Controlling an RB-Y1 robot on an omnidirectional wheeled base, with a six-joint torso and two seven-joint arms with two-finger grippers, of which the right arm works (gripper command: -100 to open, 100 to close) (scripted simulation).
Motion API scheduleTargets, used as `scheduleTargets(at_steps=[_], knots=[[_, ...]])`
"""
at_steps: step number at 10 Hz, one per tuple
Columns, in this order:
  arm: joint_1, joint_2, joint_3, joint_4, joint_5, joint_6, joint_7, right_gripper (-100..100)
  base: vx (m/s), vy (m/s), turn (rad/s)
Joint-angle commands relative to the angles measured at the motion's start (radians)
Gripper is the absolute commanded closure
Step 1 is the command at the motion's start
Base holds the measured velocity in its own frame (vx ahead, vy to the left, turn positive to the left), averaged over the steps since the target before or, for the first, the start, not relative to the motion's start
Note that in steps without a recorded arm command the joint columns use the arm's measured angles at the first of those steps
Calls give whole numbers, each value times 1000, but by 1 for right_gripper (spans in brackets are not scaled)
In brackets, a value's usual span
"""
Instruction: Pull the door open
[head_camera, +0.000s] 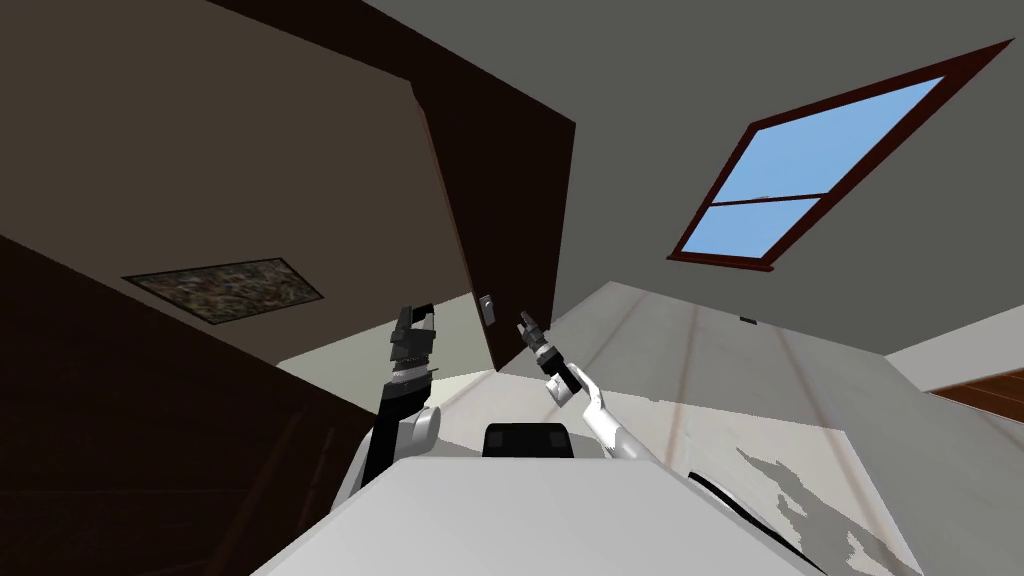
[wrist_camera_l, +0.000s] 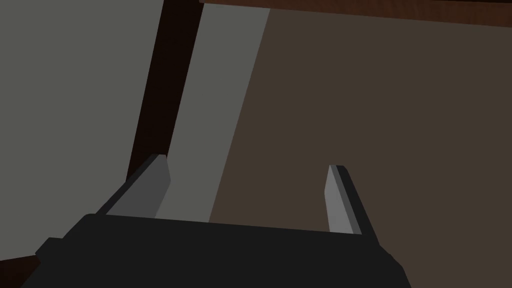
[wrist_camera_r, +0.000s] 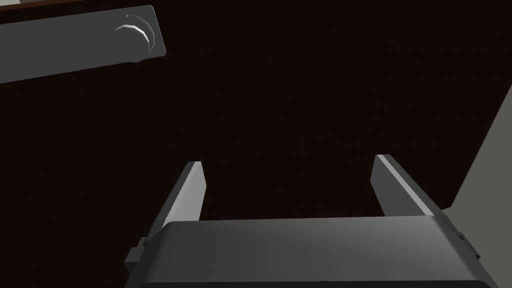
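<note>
Right hand (wrist_camera_r: 288, 160) spread, empty, close against dark door (wrist_camera_r: 300, 100), pointing off to one side of grey handle plate (wrist_camera_r: 80, 45) and its knob (wrist_camera_r: 140, 32). Left hand (wrist_camera_l: 248, 161) spread too, empty, raised by door frame (wrist_camera_l: 155, 90). Door straight ahead, just past right hand; hard to tell how far ajar. Step looks like reach to handle, no grip yet. Next move calls for sliding right hand over to knob, pinching it, then pulling back along hinge arc.
</note>
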Motion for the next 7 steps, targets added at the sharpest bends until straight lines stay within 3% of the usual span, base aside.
scheduleTargets(at_steps=[1, 7], knots=[[-24, -6, 18, 36, -4, 2, -13, -100, 95, 83, -55], [-106, -23, 81, 153, -17, 8, -53, -100, 65, 85, -61]])
